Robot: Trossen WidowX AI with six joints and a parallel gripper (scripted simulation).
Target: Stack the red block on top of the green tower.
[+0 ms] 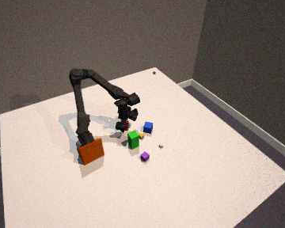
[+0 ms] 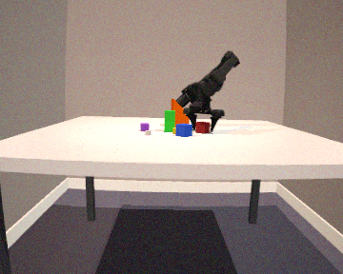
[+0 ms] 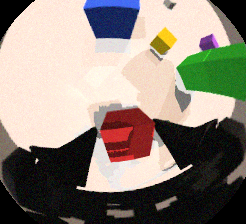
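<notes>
Our gripper (image 2: 204,125) stands released, jaws astride the red block (image 3: 127,135). We judge it light, rigid and smooth-sided; we should pinch its opposite flat sides.

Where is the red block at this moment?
In the exterior view, the red block sits on the table between the open gripper's fingers, right of the blue block.
</notes>
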